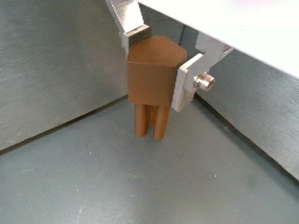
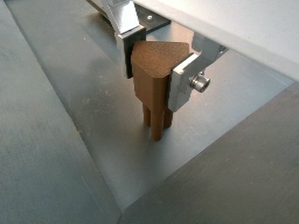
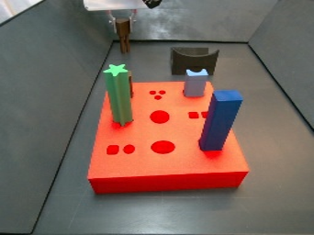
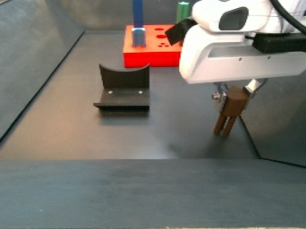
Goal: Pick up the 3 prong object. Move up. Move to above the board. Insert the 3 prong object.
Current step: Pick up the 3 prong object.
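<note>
The gripper is clamped on the blocky top of the 3 prong object, prongs hanging straight down so they could later drop into the board's small holes. In a side view the piece hangs near the floor beside the grey wall, well apart from the board and the fixture; whether the prongs touch the floor is unclear. The arm points straight down, wrist vertical. Judging by this, lifting comes next.
</note>
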### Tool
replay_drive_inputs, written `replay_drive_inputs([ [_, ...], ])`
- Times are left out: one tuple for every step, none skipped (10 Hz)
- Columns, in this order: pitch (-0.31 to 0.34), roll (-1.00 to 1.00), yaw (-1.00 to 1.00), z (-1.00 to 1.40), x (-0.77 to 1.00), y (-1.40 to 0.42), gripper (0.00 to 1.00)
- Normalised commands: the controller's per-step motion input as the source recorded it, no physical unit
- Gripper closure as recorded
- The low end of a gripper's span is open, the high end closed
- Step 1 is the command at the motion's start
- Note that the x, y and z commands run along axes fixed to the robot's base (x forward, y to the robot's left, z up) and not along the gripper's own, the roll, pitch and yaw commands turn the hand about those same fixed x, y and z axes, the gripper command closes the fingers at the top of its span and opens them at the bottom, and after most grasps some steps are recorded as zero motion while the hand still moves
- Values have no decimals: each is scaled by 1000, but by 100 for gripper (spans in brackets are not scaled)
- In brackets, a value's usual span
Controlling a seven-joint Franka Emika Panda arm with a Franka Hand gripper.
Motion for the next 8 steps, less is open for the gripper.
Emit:
replay_drive_inputs([
  [0, 0, 0, 0, 0, 0, 100],
  [0, 0, 0, 0, 0, 0, 100],
  [0, 0, 0, 0, 0, 0, 100],
  [0, 0, 0, 0, 0, 0, 100],
  [0, 0, 0, 0, 0, 0, 100],
  [0, 0, 0, 0, 0, 0, 100],
  [0, 0, 0, 0, 0, 0, 100],
  [0, 0, 0, 0, 0, 0, 100],
])
